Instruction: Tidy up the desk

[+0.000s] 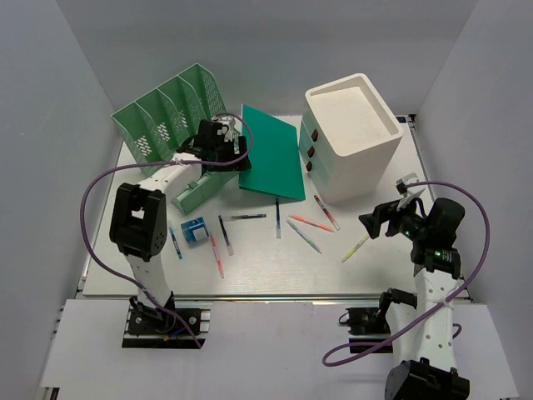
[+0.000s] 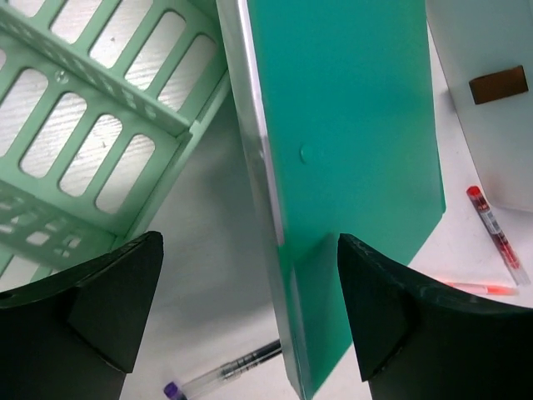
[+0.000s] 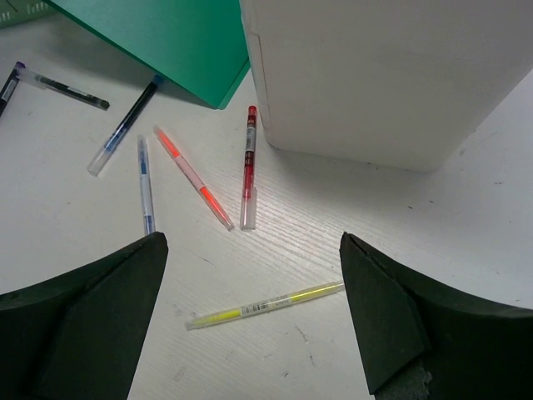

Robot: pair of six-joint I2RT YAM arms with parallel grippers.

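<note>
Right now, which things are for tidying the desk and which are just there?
For the job, probably: desk, green folder, green file rack, white drawer box, yellow pen, red pen.
Just there: purple cable, grey wall.

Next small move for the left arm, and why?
Probably lower the open left gripper and close on the long edge of the flat teal-green plastic folder: that edge lies between its fingers, and the mint-green slotted file rack stands right beside it.

Pale grey walls point(image 1: 50, 83) close me in left, back and right. Light even, shadows soft. White panel point(image 1: 266, 333) along near edge.
</note>
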